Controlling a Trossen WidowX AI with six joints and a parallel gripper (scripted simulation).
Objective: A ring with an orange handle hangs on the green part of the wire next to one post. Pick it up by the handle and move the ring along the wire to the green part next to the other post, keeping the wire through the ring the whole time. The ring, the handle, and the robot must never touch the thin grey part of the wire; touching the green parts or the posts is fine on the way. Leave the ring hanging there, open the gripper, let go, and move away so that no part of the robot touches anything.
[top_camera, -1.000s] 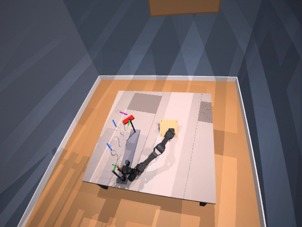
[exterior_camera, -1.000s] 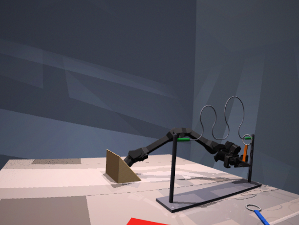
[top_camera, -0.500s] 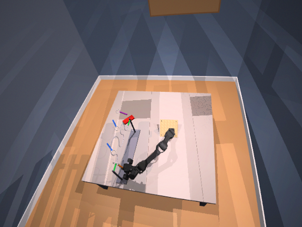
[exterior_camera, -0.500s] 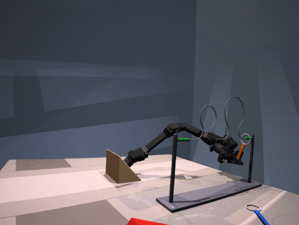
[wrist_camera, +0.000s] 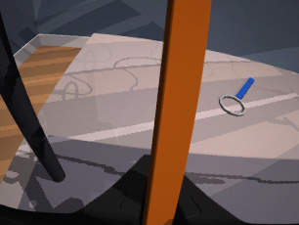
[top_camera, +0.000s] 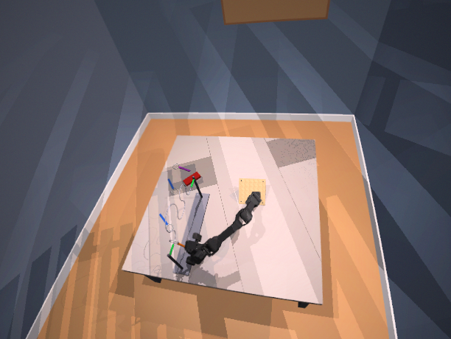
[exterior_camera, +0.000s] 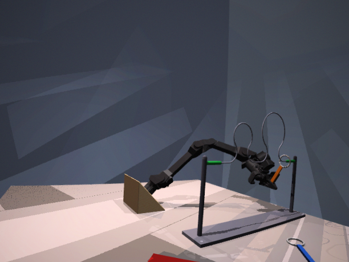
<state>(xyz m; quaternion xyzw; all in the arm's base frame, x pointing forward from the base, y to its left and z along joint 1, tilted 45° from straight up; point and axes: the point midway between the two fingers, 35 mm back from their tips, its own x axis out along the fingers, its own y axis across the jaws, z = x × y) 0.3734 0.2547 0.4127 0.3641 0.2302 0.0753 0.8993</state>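
My gripper (exterior_camera: 274,184) (wrist_camera: 153,162) is shut on the orange handle (top_camera: 181,245) (exterior_camera: 276,174) (wrist_camera: 182,98). The handle slants up from the fingers to the ring (exterior_camera: 284,155). The ring is around the wire at the inner end of the green part (top_camera: 172,249) (exterior_camera: 292,160) beside one post (top_camera: 175,261) (exterior_camera: 293,185) (wrist_camera: 29,117). Whether the ring touches the wire is too small to tell. The grey wire (exterior_camera: 273,113) rises from there in a tall loop, dips, and makes a second loop. It ends at the other green part (top_camera: 192,183) (exterior_camera: 214,162) by the other post (top_camera: 197,187) (exterior_camera: 202,196).
The posts stand on a grey base (top_camera: 199,214) (exterior_camera: 245,228). A blue-handled ring (top_camera: 163,219) (exterior_camera: 305,253) (wrist_camera: 245,88) lies beyond it. Another blue stick (top_camera: 170,183), a purple stick (top_camera: 184,169) and a red block (top_camera: 191,178) (exterior_camera: 171,258) lie near the other post. A tan wedge (exterior_camera: 130,191) stands by the arm's base.
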